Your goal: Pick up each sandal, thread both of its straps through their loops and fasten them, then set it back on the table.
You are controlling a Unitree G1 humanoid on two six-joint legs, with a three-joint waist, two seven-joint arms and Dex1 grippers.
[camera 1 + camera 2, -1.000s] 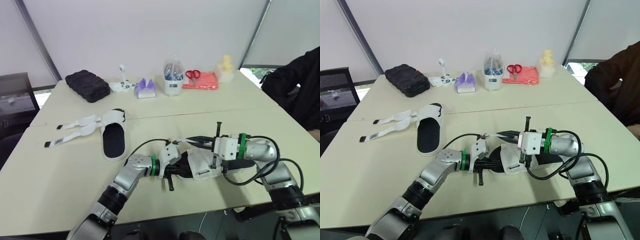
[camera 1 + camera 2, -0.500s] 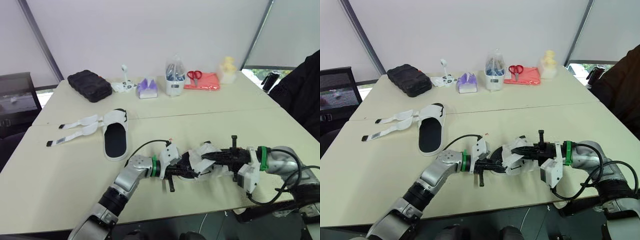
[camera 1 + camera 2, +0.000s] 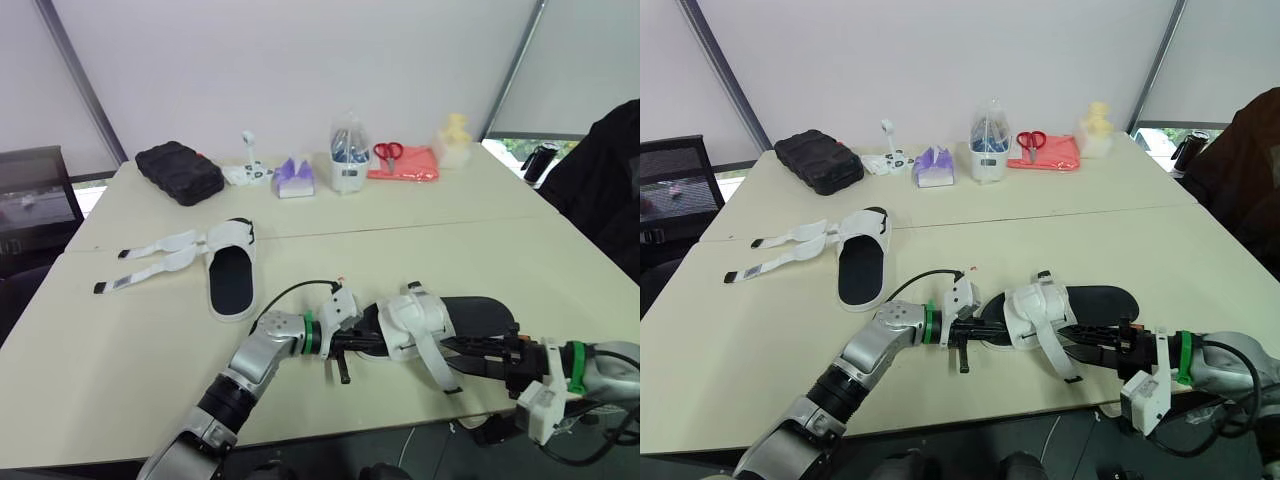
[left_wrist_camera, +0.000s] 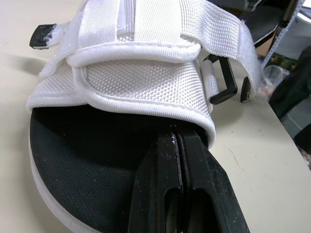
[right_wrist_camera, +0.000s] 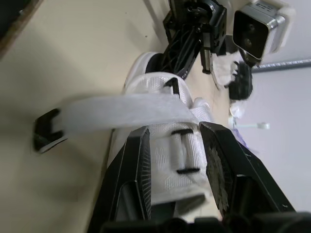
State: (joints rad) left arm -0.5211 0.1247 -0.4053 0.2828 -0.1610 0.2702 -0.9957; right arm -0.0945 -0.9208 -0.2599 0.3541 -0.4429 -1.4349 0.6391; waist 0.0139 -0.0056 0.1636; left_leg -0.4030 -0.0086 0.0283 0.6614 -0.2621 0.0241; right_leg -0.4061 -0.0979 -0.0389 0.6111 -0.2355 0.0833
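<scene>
White webbing comes first: the loose strap (image 5: 121, 110) of the near sandal (image 3: 415, 318) trails off its upper toward the table's (image 3: 120, 340) front edge, black tip lowest, not yet through its loop. The right gripper (image 5: 175, 128) sits low at that front edge. Its two fingers are partly open and close on nothing, and they point along the sandal toward the robot's left. The strap crosses just ahead of the fingertips, apparently untouched. The sandal's long axis runs along the front edge, toe to the left and dark heel to the right, so the strap lies straight ahead of the right gripper. That makes the right arm the nearer one for catching it. At the toe end the left gripper (image 4: 176, 141) has its fingers pressed together, tips tucked under the rim of the white upper. It appears to pinch the shoe there and steady it. I judge the next move turns on closing the right fingers over the strap near its tip without dragging the sandal from that pinch. Further in, toward the left edge, the second sandal (image 3: 230, 282) lies flat with its straps (image 3: 150, 258) spread open. Along the far edge sit a black case (image 3: 176, 172) and scissors (image 3: 386, 150).
</scene>
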